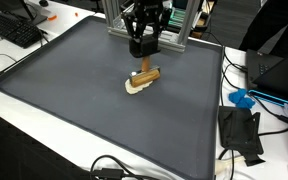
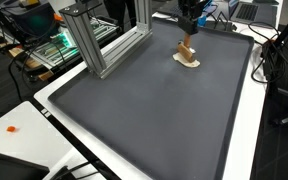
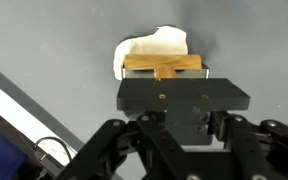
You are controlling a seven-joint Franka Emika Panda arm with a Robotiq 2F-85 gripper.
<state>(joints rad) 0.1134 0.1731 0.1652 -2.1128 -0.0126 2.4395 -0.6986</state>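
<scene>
Wrist-only: wooden bar [image 3: 164, 64] in tool [image 3: 167, 80]

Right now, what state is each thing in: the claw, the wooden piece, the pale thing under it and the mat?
gripper: shut on the wooden block.
wooden block: held between the fingers, low over the mat.
cream piece: lying flat under the block; contact unclear.
grey mat: spread flat.
</scene>
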